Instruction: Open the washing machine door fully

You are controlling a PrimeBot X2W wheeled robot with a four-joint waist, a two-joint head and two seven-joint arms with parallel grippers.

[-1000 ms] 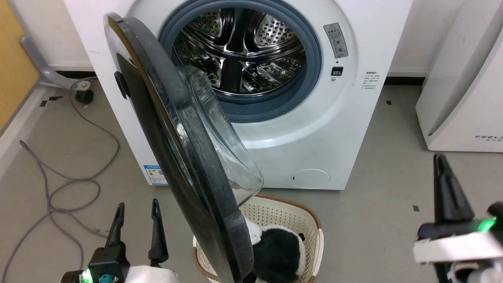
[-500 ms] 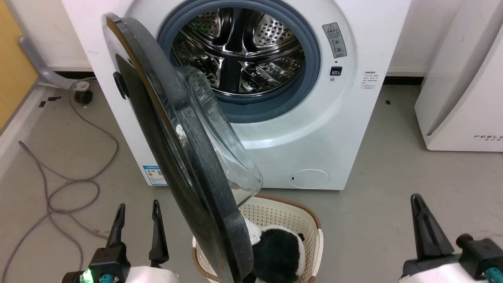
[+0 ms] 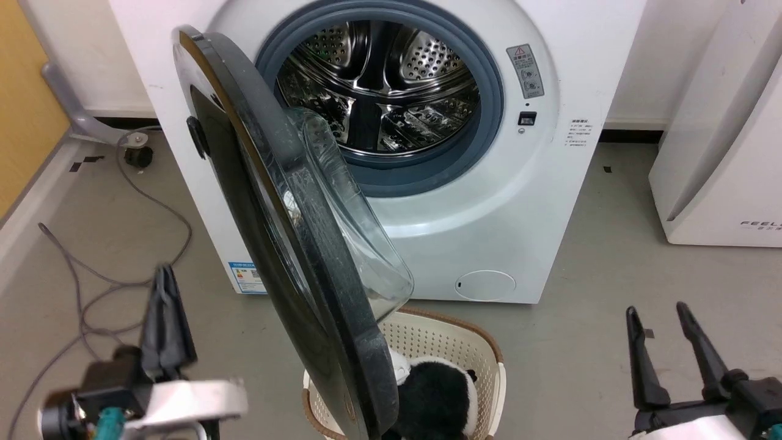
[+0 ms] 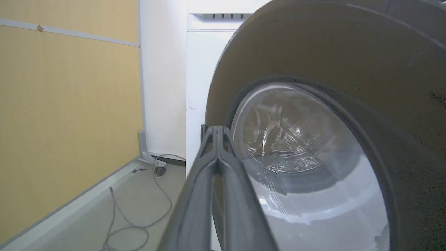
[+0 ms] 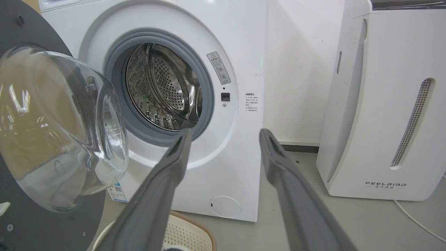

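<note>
The white washing machine (image 3: 489, 201) stands ahead with its steel drum (image 3: 379, 85) exposed. Its glossy black door (image 3: 317, 269) hangs part open, hinged on the left and seen nearly edge-on, the glass bowl (image 3: 360, 244) facing the drum. My left gripper (image 3: 162, 275) is shut on nothing, low on the floor side left of the door's outer face. In the left wrist view the closed left gripper (image 4: 217, 129) points at the door (image 4: 348, 52) near its hinge side. My right gripper (image 3: 658, 315) stands open at the lower right, away from the door; its open right gripper (image 5: 225, 134) faces the washing machine (image 5: 240, 52).
A cream laundry basket (image 3: 452, 342) holding a black-and-white plush (image 3: 434, 391) sits on the floor under the door's free edge. A grey cable (image 3: 91, 293) loops on the left floor. A white slanted appliance (image 3: 721, 153) stands at the right, a yellow wall (image 3: 24, 91) at the left.
The left gripper has shut, turned and shifted left, blurred with motion. The right gripper has dropped lower and turned so both spread fingers show. The camera has shifted slightly; the door's angle looks the same.
</note>
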